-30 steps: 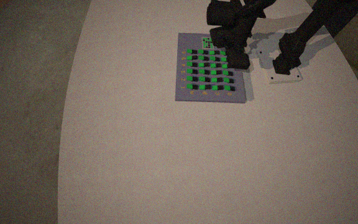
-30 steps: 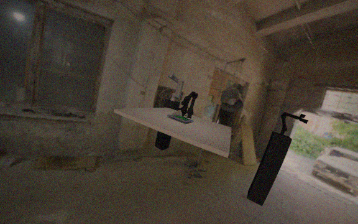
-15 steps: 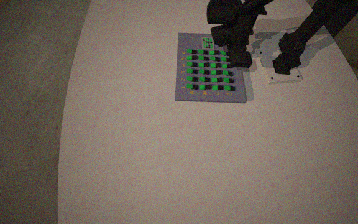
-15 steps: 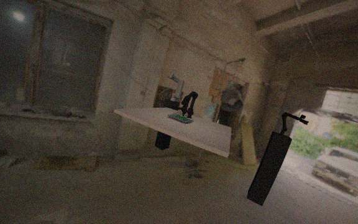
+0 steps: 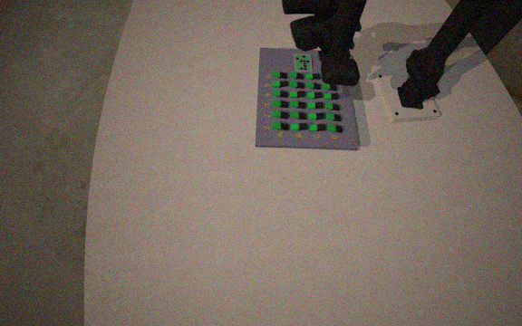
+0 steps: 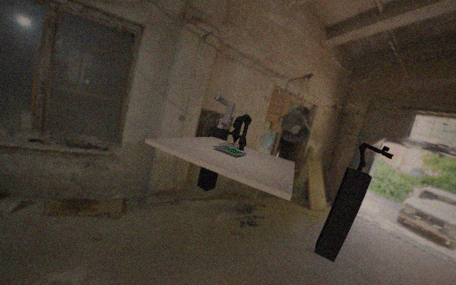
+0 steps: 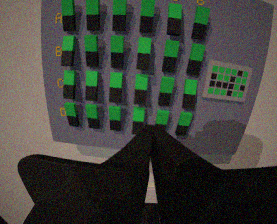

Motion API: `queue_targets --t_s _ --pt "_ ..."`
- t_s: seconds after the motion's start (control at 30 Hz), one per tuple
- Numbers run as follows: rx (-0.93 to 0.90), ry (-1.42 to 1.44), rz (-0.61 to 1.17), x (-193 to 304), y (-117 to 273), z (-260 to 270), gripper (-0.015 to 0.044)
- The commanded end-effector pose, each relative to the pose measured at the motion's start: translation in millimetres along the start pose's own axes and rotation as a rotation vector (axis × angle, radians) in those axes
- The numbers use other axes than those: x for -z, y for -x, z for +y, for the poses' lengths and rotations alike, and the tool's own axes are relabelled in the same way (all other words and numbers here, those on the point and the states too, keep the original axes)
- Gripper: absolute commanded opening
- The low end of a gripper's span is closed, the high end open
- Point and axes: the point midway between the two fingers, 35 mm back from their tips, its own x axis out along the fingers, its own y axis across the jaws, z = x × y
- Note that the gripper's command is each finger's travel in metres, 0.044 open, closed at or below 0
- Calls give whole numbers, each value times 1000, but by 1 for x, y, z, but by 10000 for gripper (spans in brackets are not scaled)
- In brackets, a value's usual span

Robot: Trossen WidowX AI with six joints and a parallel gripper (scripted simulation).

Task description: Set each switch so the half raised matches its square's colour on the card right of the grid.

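Note:
The grey-purple panel (image 5: 284,141) (image 7: 254,30) carries rows A to D of six switches, each with a green far half and a dark near half. Tilts differ, but which half is raised is hard to tell on many. The card (image 5: 303,62) (image 7: 205,92) lies on the panel beside the grid. It appears mostly green in its far row, mixed in the second, mostly dark in the third, and mostly green with one dark square in the near row. My gripper (image 7: 150,130) is shut and empty, its tips over the near edge of row D's fifth switch, hiding its dark half; contact is unclear.
The base and lower link of my own black arm (image 5: 429,68) are over a white plate (image 5: 390,106) beside the panel. In the exterior view the table (image 6: 260,170) stands in a room, with another black arm on a tall dark pedestal (image 6: 343,215) away from it.

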Motion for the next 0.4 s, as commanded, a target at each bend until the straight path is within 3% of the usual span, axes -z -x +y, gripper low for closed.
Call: queue_targets --t_s 0.0,0.37 --pt "1 1 -2 -32 3 23 0" --pt "2 2 -2 -33 3 24 0"
